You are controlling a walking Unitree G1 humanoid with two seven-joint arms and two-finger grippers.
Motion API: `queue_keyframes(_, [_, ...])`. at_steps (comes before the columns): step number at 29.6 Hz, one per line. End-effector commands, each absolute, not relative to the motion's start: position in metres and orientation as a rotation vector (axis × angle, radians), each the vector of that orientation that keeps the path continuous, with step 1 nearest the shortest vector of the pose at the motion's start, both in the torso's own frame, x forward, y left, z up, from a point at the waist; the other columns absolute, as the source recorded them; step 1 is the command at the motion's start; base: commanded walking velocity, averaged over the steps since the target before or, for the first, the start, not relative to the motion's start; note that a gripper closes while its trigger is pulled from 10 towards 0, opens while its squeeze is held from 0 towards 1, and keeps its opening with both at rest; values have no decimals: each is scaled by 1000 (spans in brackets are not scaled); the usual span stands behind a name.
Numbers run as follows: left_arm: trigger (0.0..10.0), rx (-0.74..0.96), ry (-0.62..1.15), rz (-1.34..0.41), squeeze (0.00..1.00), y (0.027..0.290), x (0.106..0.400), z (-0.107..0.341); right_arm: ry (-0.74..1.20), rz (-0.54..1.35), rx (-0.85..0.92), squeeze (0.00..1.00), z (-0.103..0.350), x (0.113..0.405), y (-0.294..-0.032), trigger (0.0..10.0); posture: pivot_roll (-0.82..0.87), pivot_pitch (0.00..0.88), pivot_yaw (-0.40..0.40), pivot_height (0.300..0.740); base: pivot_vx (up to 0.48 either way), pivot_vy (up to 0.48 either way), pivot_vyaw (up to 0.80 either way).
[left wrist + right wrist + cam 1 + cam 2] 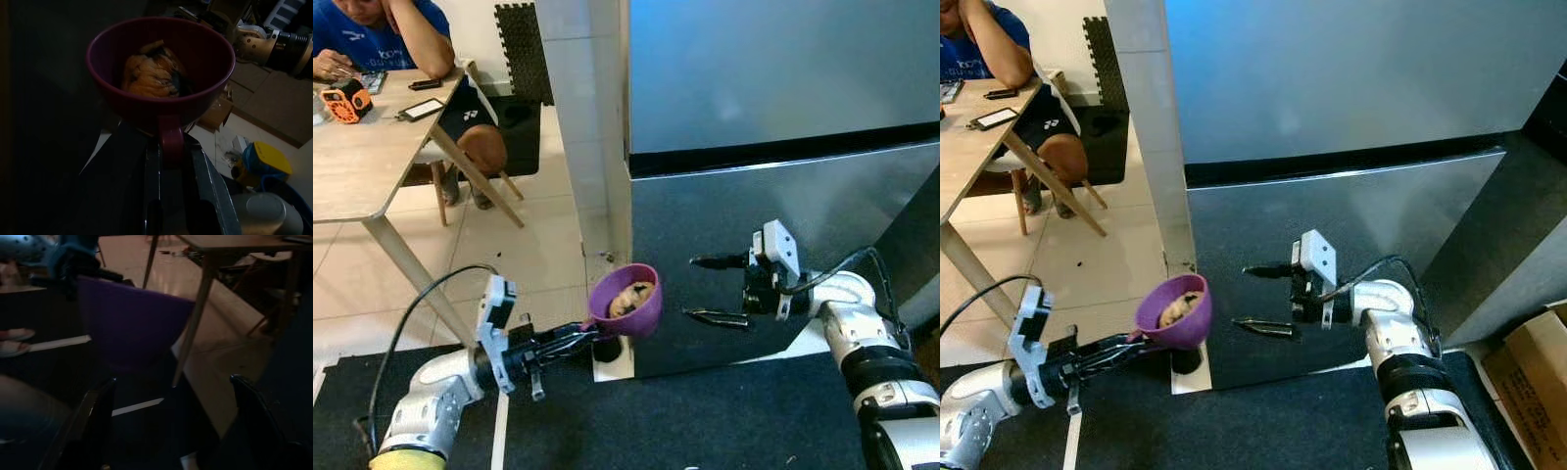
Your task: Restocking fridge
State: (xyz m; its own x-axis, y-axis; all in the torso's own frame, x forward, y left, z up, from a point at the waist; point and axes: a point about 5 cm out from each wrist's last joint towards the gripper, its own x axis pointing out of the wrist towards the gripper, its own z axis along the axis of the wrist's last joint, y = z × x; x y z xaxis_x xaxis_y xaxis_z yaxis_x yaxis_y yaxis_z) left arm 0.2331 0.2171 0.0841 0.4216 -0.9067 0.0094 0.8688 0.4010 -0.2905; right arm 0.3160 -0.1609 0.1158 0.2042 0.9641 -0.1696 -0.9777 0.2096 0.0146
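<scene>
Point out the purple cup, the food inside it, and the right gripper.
Purple plastic cup (641, 315), left eye view, outer wall.
Orange-brown food (151, 78), left wrist view, its middle.
Right gripper (705, 289), left eye view, midway between fingertips.

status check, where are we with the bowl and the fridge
Left pincer shut on purple bowl handle, food inside. Right pincer open beside it. Fridge doors closed ahead.

The two head views look forward and down from above at the closed fridge (773, 147), both arms and the dark mat (705, 421). The left eye takes in more of the worktop (352, 157) and the seated person (391, 39); the right eye reaches a cardboard box (1533, 362). The left wrist camera looks close along its fingers (205, 181) at the purple cup (161, 73). The right wrist camera faces the same cup (132, 323), with the worktop's leg (193, 318) behind.
</scene>
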Motion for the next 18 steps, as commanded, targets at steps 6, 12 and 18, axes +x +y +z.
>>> queue_keyframes(6, [10000, -181, 133, -1022, 0, 248, 234, 96, 69, 1351, -154, 1000, 141, 323, -162, 10000, -66, 0, -17, 740, 0, 0, 0])
queue_keyframes(12, [10000, -145, 126, -966, 0, 264, 234, 105, -89, 1363, -226, 8, 182, 332, -154, 10000, -63, 0, -24, 740, 0, 0, 0])
queue_keyframes(18, [0, -133, 129, -951, 0, 267, 234, 107, -172, 1339, -425, 0, 214, 344, -137, 10000, -61, 0, -24, 740, 0, 0, 0])
